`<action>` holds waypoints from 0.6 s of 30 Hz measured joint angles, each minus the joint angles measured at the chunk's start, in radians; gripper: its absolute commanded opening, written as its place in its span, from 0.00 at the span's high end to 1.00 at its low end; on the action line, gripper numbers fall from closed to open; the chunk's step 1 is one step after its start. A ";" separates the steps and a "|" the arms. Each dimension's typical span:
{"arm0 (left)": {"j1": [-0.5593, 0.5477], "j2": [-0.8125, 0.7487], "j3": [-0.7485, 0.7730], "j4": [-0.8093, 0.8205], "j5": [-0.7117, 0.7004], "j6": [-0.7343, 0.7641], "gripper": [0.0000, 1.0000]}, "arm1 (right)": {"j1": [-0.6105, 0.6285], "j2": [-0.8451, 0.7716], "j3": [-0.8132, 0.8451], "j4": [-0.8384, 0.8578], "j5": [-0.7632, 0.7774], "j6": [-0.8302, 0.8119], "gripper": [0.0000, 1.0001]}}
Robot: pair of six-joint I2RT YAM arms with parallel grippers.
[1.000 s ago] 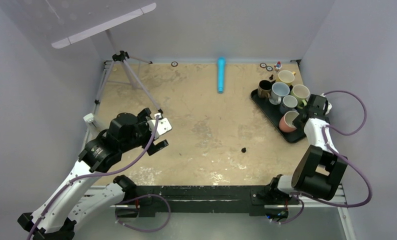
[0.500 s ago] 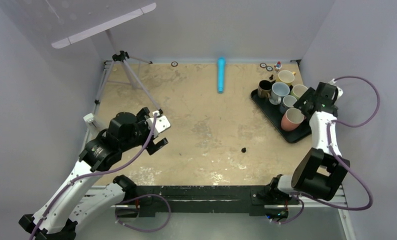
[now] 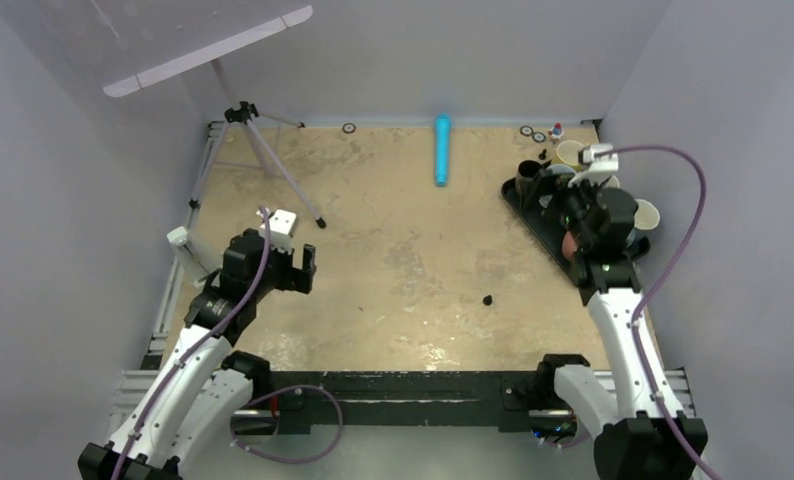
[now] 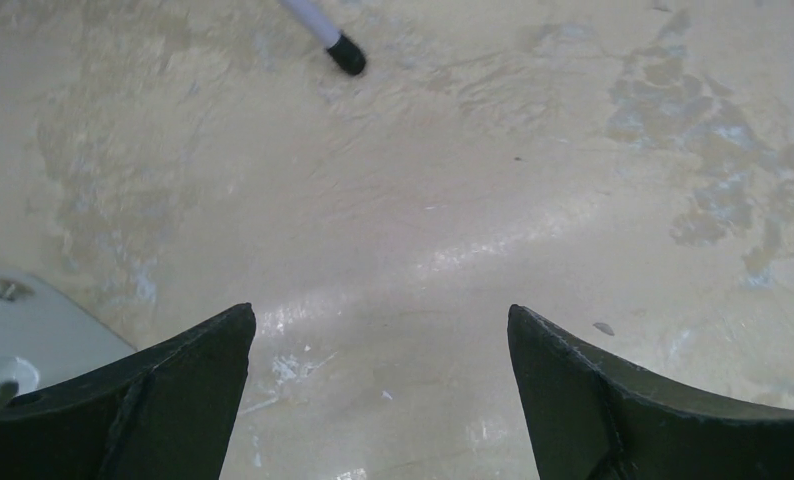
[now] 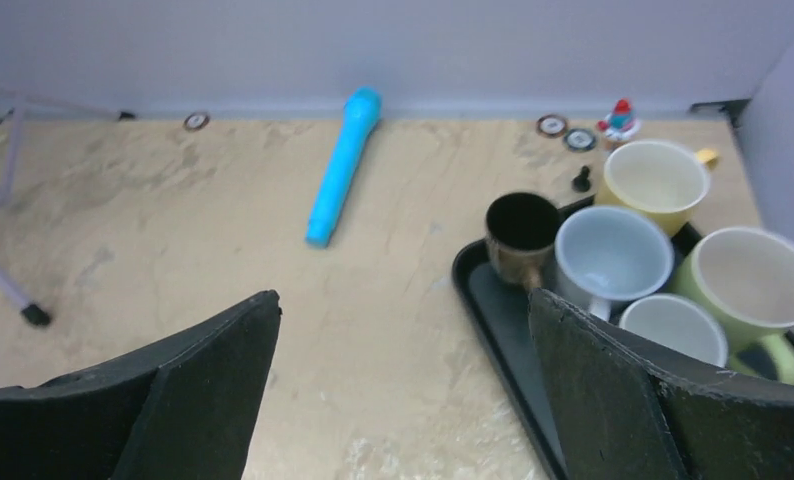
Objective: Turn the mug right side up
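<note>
Several mugs (image 5: 613, 255) stood mouth-up on black tray (image 5: 501, 310), far right. Likely target, pink mug (image 3: 570, 243), sat at tray's near end, mostly hidden under right claw (image 5: 403, 300); orientation unclear. That claw gaped wide, probably ready to grasp. At left, left claw (image 4: 381, 312) gaped too, over bare table, out of way.

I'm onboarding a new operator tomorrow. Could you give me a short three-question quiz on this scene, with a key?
1. True or false: the blue tube lies on the black tray.
2. In the right wrist view, which mug stands nearest the blue tube? A yellow mug, B dark brown mug, C green mug.
3. Fill in: the left gripper and the right gripper both have their jaws ____.
Key: 1 false; 2 B; 3 open.
</note>
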 measured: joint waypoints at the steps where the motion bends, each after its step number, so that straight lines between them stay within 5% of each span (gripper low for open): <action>1: 0.022 -0.005 -0.030 0.023 -0.013 -0.034 0.00 | 0.002 -0.043 -0.087 0.071 -0.038 0.000 0.01; 8: 0.129 -0.032 -0.196 0.198 -0.160 -0.198 0.00 | 0.007 -0.195 -0.515 0.285 -0.101 -0.019 0.01; 18: 0.217 -0.042 -0.278 0.394 -0.156 -0.185 0.00 | 0.007 -0.369 -0.690 0.470 0.014 -0.060 0.01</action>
